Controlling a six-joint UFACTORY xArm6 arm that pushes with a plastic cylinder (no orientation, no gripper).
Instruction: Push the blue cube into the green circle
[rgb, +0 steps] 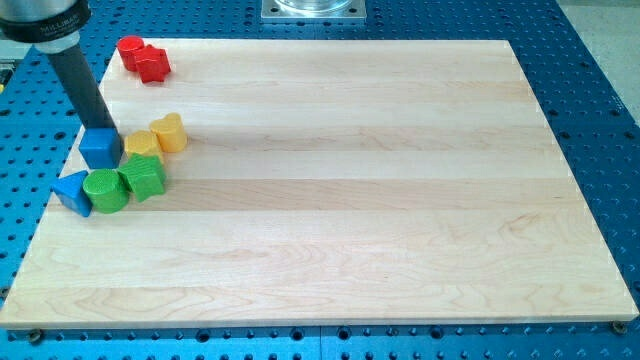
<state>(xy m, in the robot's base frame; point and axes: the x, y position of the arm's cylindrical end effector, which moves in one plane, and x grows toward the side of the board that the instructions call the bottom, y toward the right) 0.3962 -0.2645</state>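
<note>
The blue cube (99, 148) sits near the board's left edge, just above the green circle (105, 190), with a small gap or light contact between them. My tip (105, 131) is at the cube's top right, touching or almost touching it, with the rod rising toward the view's top left. A green star-like block (144, 177) touches the circle's right side.
A blue triangle (74, 191) lies left of the green circle at the board's edge. Two yellow blocks (140, 144) (170, 132) sit right of the cube. Two red blocks (132, 48) (152, 64) lie at the top left. The wooden board (350, 200) rests on a blue perforated table.
</note>
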